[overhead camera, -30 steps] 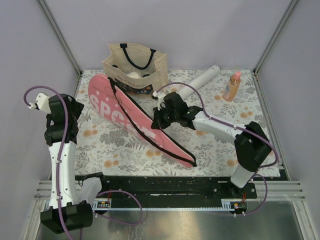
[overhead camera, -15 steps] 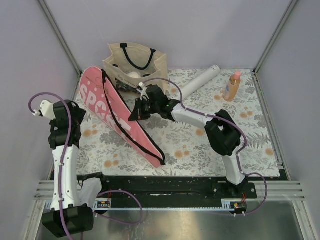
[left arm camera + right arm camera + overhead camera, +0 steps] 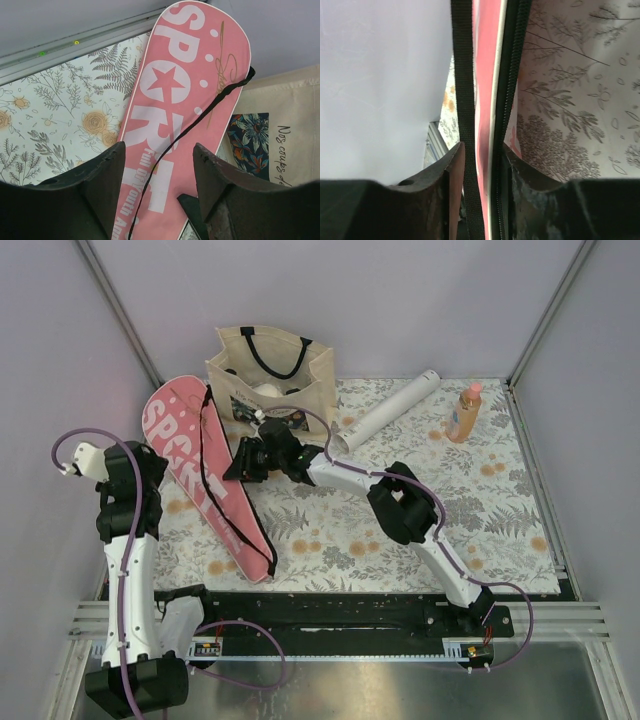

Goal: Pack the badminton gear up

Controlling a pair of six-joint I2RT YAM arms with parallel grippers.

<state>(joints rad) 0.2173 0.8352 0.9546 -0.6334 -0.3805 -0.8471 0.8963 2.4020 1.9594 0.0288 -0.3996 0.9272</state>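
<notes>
The pink SPORT-lettered case (image 3: 195, 465) lies slanted on the left of the flowered mat, its black strap (image 3: 215, 490) trailing over it. My right gripper (image 3: 240, 462) is at the case's right edge, just in front of the tote. In the right wrist view the case's edge (image 3: 485, 75) and the strap run between the parted jaws of that gripper (image 3: 482, 150), loosely. My left gripper (image 3: 159, 150) hangs open above the case (image 3: 185, 100), holding nothing. The long white tube (image 3: 385, 412) lies at the back, slanting toward the tote.
A beige tote (image 3: 270, 370) with dark straps stands at the back left, touching the case's head. An orange bottle (image 3: 464, 412) with a pink cap stands at the back right. The left wall is close behind the case. The left arm (image 3: 125, 490) rises by the mat's left edge.
My right arm has dragged the case leftward across the mat and swung it steeper toward the left wall. Its jaws have parted from a tight pinch. The left arm barely moved.
</notes>
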